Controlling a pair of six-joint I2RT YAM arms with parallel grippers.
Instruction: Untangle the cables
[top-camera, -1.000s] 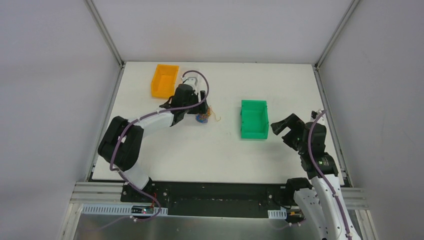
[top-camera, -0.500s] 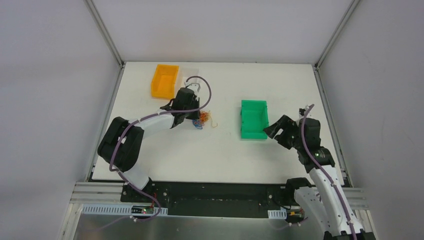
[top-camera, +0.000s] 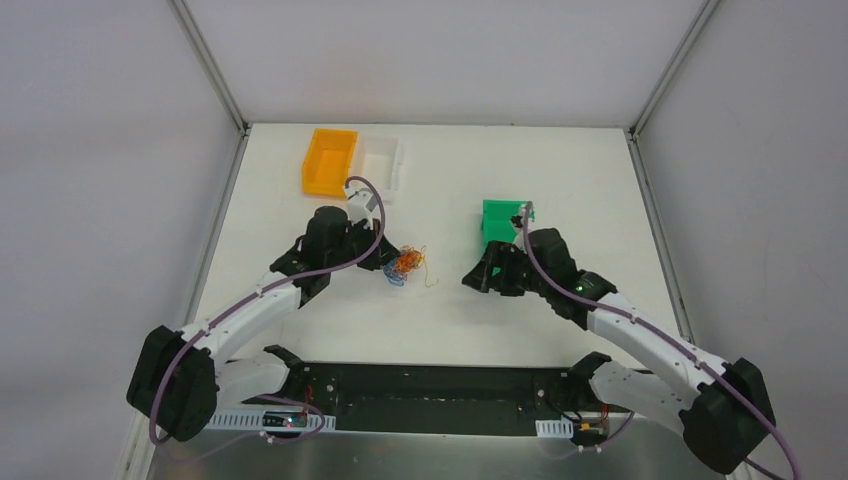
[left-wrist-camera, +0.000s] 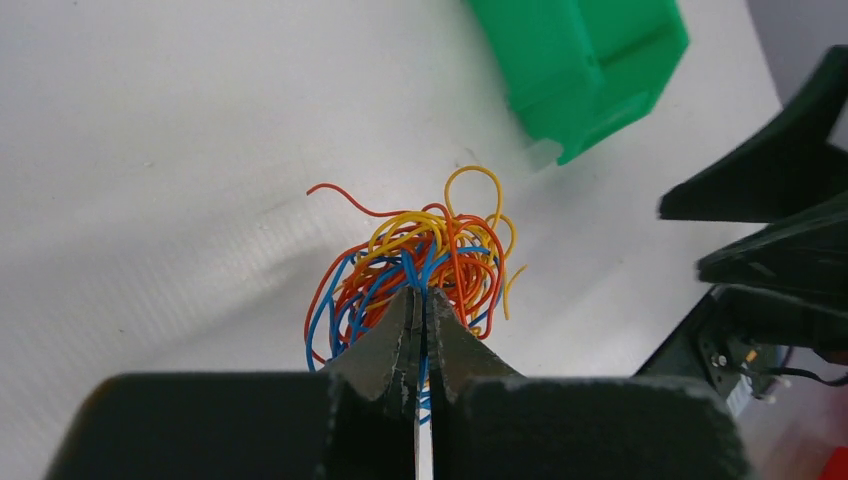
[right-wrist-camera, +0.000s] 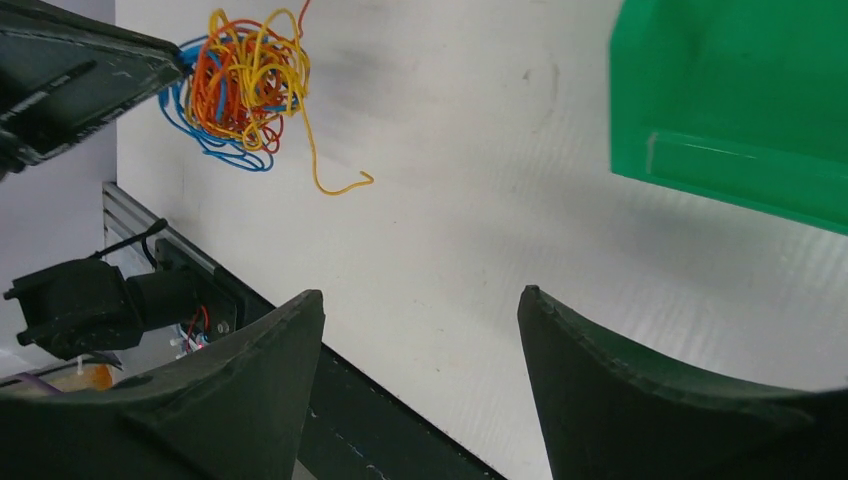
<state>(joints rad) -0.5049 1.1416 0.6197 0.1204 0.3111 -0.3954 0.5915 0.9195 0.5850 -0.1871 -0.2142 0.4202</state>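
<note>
The top camera hangs above and behind my bases and looks down over the whole table (top-camera: 450, 170) from far off. My left wrist camera sights along my left gripper (left-wrist-camera: 420, 320), very near the cables (left-wrist-camera: 420, 250), facing right toward the green bin (left-wrist-camera: 590, 60). My right wrist camera looks past my right gripper (right-wrist-camera: 420, 300) to the left, from farther back. All three views share the cables and the green bin.

Orange bin (top-camera: 329, 161) beside white bin (top-camera: 381, 165); green bin (top-camera: 497, 215) well apart.

Jaws pinched together on left arm (top-camera: 245, 315), spread wide on right arm (top-camera: 640, 335).
</note>
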